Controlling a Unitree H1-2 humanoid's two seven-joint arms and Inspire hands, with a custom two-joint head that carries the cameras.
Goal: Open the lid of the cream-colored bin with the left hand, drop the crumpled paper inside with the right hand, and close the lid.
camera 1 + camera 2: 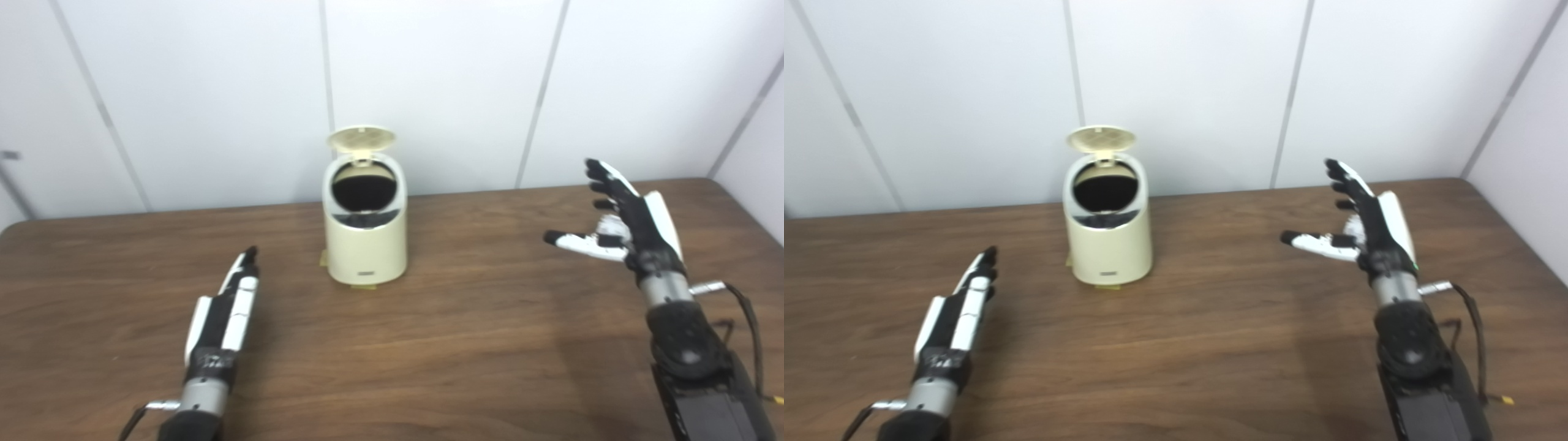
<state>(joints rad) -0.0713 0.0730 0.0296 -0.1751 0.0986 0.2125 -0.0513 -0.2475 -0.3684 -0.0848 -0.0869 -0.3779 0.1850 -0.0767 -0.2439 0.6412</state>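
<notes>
The cream-colored bin [365, 245] stands on the wooden table near the back wall. Its round lid [361, 138] is tipped up behind a dark opening [364, 185]. I see the crumpled paper in both views, partly hidden behind my right hand. My left hand [226, 312] lies low over the table, left of and nearer than the bin, fingers straight and together, holding nothing. My right hand [618, 220] hovers well to the right of the bin with fingers and thumb spread, empty.
The brown wooden table [465, 343] spreads across the view, with its right edge [747, 208] beside the right arm. A white panelled wall [453, 86] stands close behind the bin. A small yellowish tab [323, 260] lies at the bin's base.
</notes>
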